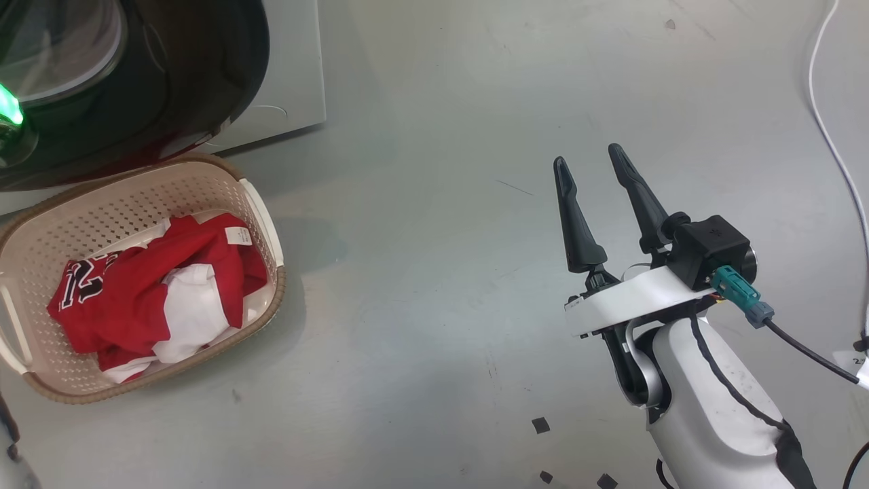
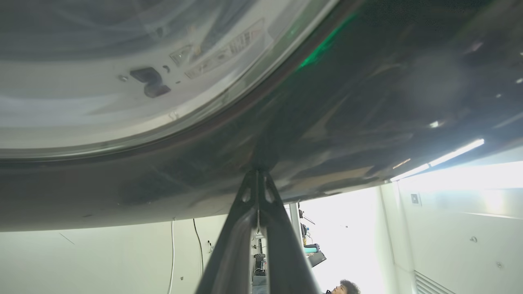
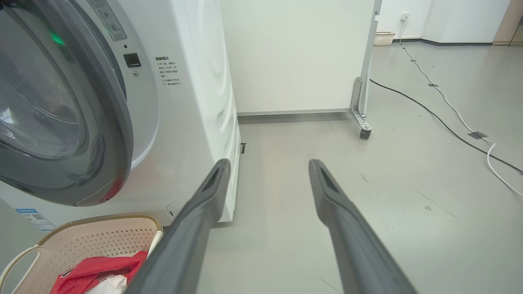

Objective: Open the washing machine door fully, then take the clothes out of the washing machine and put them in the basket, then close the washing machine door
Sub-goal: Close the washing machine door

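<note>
Red clothes (image 1: 136, 299) in basket (image 1: 280, 282), near left; door (image 1: 204, 81) overhangs it. The left tool (image 2: 258, 175) is pressed together, tips on door's rim (image 2: 367, 102); right tool (image 1: 588, 157) spread. Door's rigid, glossy-slick: push the rim, not the glass (image 2: 102, 102).

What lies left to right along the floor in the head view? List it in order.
basket, with the clothes inside it → right gripper → white cable
</note>
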Motion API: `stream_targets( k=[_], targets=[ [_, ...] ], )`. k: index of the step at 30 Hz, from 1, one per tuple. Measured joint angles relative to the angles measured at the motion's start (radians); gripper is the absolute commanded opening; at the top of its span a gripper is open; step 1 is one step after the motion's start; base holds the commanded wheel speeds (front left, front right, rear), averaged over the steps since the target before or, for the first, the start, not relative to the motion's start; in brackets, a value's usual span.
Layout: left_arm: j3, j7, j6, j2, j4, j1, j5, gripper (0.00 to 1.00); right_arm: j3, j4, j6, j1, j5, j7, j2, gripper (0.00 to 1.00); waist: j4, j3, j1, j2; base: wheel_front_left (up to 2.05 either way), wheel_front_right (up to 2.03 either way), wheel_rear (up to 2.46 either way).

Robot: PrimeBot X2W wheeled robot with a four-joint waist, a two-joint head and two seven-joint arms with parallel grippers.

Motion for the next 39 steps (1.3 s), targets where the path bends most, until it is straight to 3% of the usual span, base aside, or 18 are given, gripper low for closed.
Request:
stream_targets(
  k=[15,26,27,28,29,30,37,39],
  targets=[
    [0.003,0.046,-0.103,-0.016,0.046,0.017,-0.033,0.00,-0.032,0.026,-0.002,0.000,-0.013,0.000,0.000,1.00,0.062,-0.035,0.0000,0.0000,0.00,0.00,0.00],
    [0.045,0.067,-0.164,-0.026,0.050,0.242,-0.071,0.01,-0.038,0.057,-0.002,0.012,-0.019,0.000,0.000,1.00,0.105,-0.104,0.0000,0.0000,0.00,0.00,0.00],
    [0.052,0.066,-0.165,-0.027,0.047,0.266,-0.071,0.29,-0.040,0.059,-0.002,0.017,-0.020,0.000,0.000,1.00,0.108,-0.112,0.0000,0.0000,0.00,0.00,0.00],
    [0.063,0.064,-0.166,-0.032,0.042,0.289,-0.072,0.44,-0.042,0.061,-0.002,0.024,-0.020,0.000,0.000,1.00,0.112,-0.119,0.0000,0.0000,0.00,0.00,0.00],
    [0.074,0.062,-0.169,-0.036,0.034,0.312,-0.074,0.67,-0.044,0.064,-0.002,0.029,-0.020,0.000,0.000,1.00,0.116,-0.126,0.0000,0.0000,0.00,0.00,0.00],
    [0.084,0.060,-0.173,-0.037,0.029,0.333,-0.076,1.00,-0.046,0.066,-0.002,0.034,-0.021,0.000,0.000,1.00,0.120,-0.133,0.0000,0.0000,0.00,0.00,0.00],
    [0.151,0.014,-0.181,-0.057,-0.016,0.453,-0.083,1.00,-0.067,0.075,-0.001,0.059,-0.036,0.000,0.000,1.00,0.148,-0.170,0.0000,0.0000,0.00,0.00,0.00],
    [0.160,-0.006,-0.182,-0.086,-0.040,0.510,-0.082,1.00,-0.082,0.081,-0.001,0.078,-0.047,0.000,-0.001,1.00,0.167,-0.185,0.0000,0.0000,0.00,0.00,0.00]
  ],
)
